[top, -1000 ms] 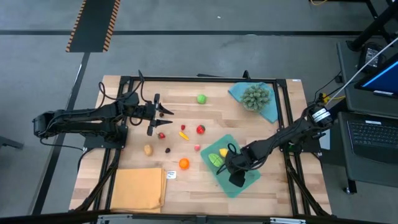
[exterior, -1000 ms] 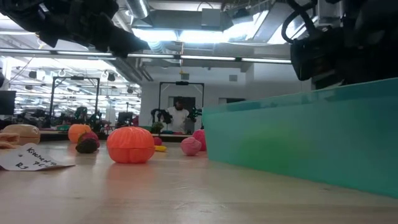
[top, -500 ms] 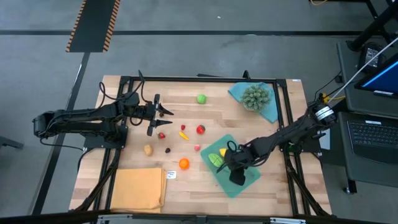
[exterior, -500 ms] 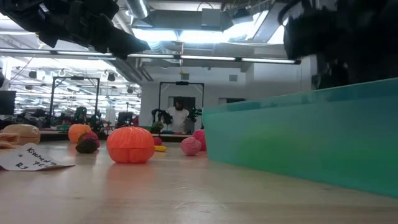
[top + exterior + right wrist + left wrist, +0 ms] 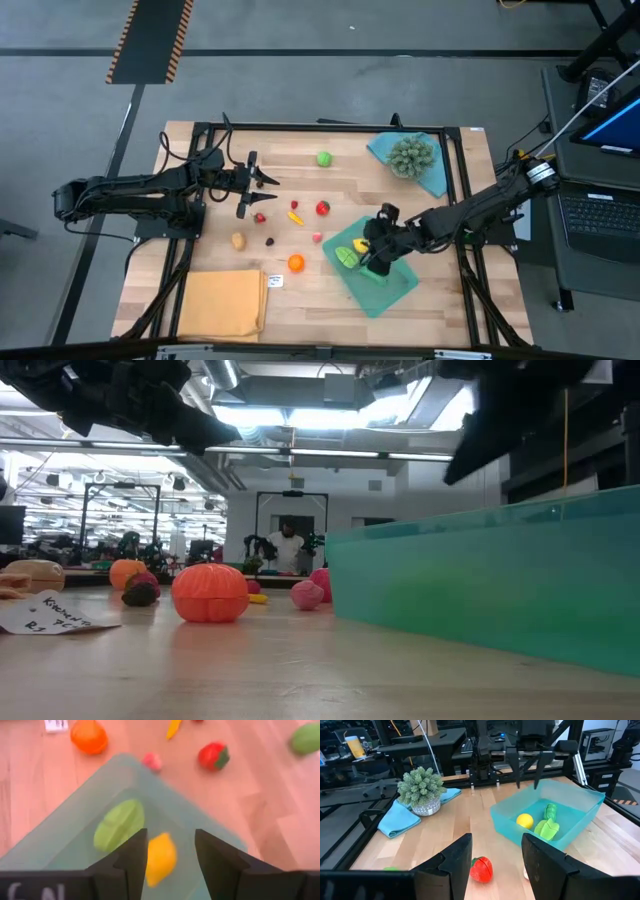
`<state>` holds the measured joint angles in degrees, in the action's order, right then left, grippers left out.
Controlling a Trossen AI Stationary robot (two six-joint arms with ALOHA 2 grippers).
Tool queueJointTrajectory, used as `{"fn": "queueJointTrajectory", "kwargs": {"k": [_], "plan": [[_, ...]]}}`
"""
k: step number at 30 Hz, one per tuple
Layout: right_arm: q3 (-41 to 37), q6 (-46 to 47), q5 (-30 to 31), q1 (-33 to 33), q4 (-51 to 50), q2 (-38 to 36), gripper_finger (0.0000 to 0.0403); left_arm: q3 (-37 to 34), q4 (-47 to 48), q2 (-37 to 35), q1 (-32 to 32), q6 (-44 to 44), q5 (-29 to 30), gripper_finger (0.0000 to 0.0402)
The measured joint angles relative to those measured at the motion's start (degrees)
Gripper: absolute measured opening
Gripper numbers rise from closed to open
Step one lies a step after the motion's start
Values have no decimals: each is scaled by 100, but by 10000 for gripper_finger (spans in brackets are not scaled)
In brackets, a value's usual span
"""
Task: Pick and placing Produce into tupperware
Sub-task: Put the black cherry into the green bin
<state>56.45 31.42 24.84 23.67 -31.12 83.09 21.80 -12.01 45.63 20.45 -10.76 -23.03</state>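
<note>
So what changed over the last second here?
The right gripper drew back across the tupperware toward the table's middle and far side, jaws open, carrying nothing. The yellow piece and green piece stayed inside. The left gripper and loose produce stayed put.

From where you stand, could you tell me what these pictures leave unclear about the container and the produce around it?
- Contents of the tupperware in the low view: its own teal wall hides them.
- Right gripper in the low view: only a dark blur cut off by the top edge.
- Yellow piece in the right wrist view: motion blur hides its exact kind.
- Small dark piece in the high view: too small to identify.
</note>
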Motion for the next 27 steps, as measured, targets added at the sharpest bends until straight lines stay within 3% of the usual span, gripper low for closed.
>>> {"fn": "queueJointTrajectory", "kwargs": {"k": [12, 21, 27], "plan": [[-23, -496, 27, -673, 1144, 67, 166, 0, -2, 0, 6, -2, 0, 165], [-817, -2410, -124, -1194, 3863, 67, 166, 0, -2, 0, 404, 467, 26, 165], [-1331, -2758, -614, -1572, 4938, 69, 166, 0, 371, -2, 696, 710, 807, 165]]}}
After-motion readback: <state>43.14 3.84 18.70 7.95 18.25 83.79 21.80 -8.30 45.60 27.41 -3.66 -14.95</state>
